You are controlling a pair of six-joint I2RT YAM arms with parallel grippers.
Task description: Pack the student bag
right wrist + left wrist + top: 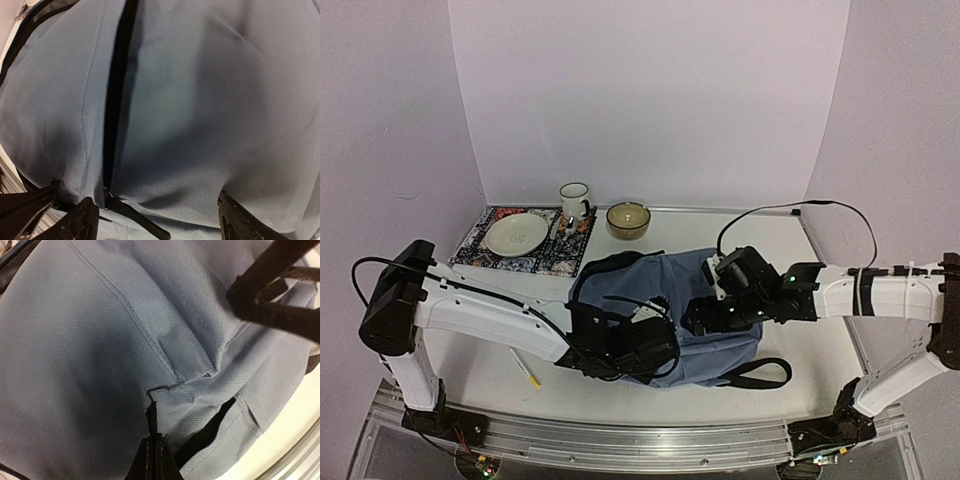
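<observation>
Mug (574, 197), bowl (628, 219) behind student bag (680, 275) (strap (784, 372) trailing).

Bag (665, 278): large, soft, grey-blue fabric, black trim. Lies slumped and creased on table (820, 350), mid-front. Black strap (760, 374) trails from near right corner, looped flat. Dark edging bunched at far left end.
Left wrist view: bag (90, 355) shows stitched seams, pocket edge with dark gap beneath, small fold of cloth drawn to peak.
Right wrist view: bag (210, 100) bulges smooth; black zipper (116, 100) runs lengthwise.
</observation>
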